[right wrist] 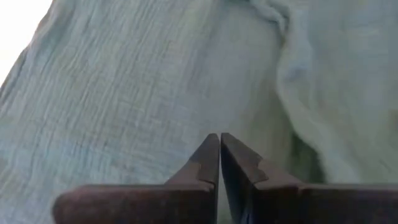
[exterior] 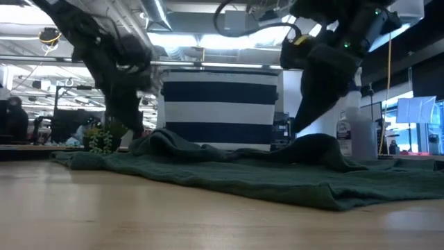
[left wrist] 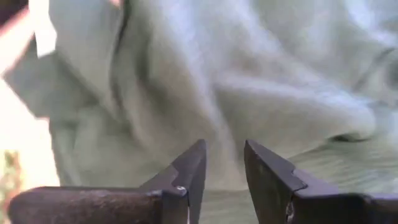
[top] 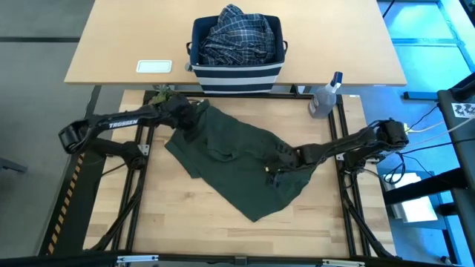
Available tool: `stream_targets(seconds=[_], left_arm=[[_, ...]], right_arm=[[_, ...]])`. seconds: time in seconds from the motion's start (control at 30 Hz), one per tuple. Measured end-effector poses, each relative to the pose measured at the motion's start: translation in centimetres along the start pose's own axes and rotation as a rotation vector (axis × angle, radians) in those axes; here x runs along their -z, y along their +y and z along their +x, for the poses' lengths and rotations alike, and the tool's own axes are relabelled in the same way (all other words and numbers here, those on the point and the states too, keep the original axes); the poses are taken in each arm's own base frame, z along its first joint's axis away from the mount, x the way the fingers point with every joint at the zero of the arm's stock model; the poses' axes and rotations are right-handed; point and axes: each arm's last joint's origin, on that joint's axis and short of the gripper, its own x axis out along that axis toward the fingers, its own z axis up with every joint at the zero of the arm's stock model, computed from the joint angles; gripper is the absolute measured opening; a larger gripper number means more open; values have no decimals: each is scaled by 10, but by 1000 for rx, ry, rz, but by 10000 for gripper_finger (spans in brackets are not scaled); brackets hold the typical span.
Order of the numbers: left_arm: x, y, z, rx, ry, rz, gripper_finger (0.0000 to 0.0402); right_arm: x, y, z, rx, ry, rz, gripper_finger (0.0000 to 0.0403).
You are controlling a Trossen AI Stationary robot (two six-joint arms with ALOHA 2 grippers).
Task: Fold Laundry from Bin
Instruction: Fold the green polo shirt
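The dark olive-green garment [top: 237, 159] lies spread on the wooden table, with low humps [exterior: 163, 139] in the cloth. My left gripper [top: 194, 122] stands open over its far-left corner, and cloth fills the view beyond its fingers [left wrist: 193, 168]. My right gripper [top: 273, 169] is shut over the garment's right part, pointing slantwise down. The striped bin [top: 237, 70] stands beyond the table's far edge, with the plaid shirt [top: 237, 33] heaped in it. My left gripper has a gap between its fingers and nothing plainly in it; I cannot tell whether the tips touch the cloth. My right gripper's shut fingertips [right wrist: 211, 149] sit close over the cloth near a hump [exterior: 316, 142]; I cannot tell whether they touch or pinch it.
A clear spray bottle [top: 324, 96] stands at the table's far right corner. A small green plant [top: 165, 95] sits at the far left corner. A white flat object [top: 154, 66] lies on the desk beside the bin. Bare wood shows along the near edge [top: 223, 237].
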Motion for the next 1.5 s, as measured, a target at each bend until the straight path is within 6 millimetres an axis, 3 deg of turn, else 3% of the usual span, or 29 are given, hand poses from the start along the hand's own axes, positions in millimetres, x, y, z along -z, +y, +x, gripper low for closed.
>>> stream_targets(seconds=[0.2,0.5,0.63,0.93,1.33,1.5], left_arm=[[6,-29,-24,-61,-21,74,59],[40,-74,-23,-95,191,157,3],[52,-83,-16,-95,255,146,3],[75,-103,3,15,435,135,2],[86,-162,5,423,372,239,1],[84,-172,-7,293,258,380,1]], right_arm=[[2,22,24,-76,-42,11,17],[10,53,41,-125,19,-55,4],[15,59,39,-114,64,-47,2],[40,63,23,51,339,-8,1],[61,49,4,272,607,17,1],[65,45,-2,299,676,1,1]])
